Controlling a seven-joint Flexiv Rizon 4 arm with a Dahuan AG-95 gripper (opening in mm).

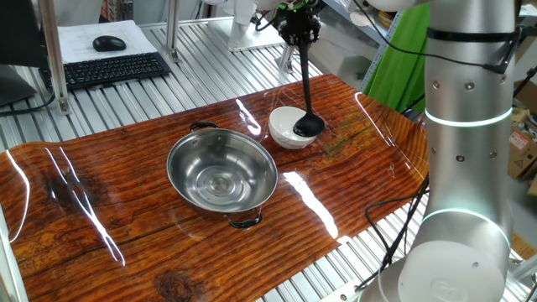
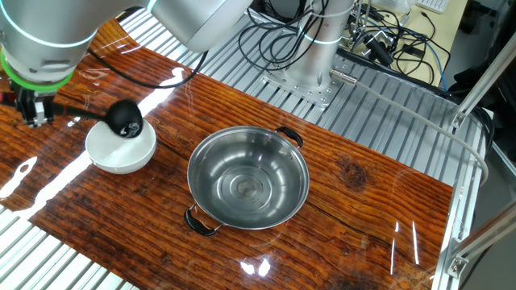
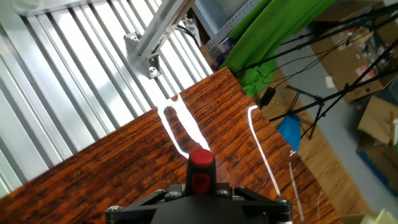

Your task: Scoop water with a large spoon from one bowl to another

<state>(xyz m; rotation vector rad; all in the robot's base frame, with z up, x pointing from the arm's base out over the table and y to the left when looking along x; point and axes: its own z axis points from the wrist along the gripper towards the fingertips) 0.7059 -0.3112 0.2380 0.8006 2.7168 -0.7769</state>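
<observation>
The black large spoon (image 1: pixel 304 80) hangs almost upright from my gripper (image 1: pixel 300 35), which is shut on its slim handle. Its round scoop (image 1: pixel 308 126) hangs tilted above the small white bowl (image 1: pixel 285 134) near the back of the wooden table. In the other fixed view the scoop (image 2: pixel 125 119) rests over the white bowl (image 2: pixel 121 149), with the gripper (image 2: pixel 36 113) at the far left. The big steel bowl (image 1: pixel 222 172) (image 2: pixel 248 177) stands mid-table, apart from the white one. Water cannot be made out in either bowl. The hand view shows only the handle's red end (image 3: pixel 201 160) between the jaws.
My own arm column (image 1: pixel 466 168) rises at the table's right side. A keyboard (image 1: pixel 109 69) and mouse (image 1: pixel 109 44) lie behind the table at back left. Cables (image 2: pixel 387 40) and the arm's base plate (image 2: pixel 302 80) sit beyond the far edge.
</observation>
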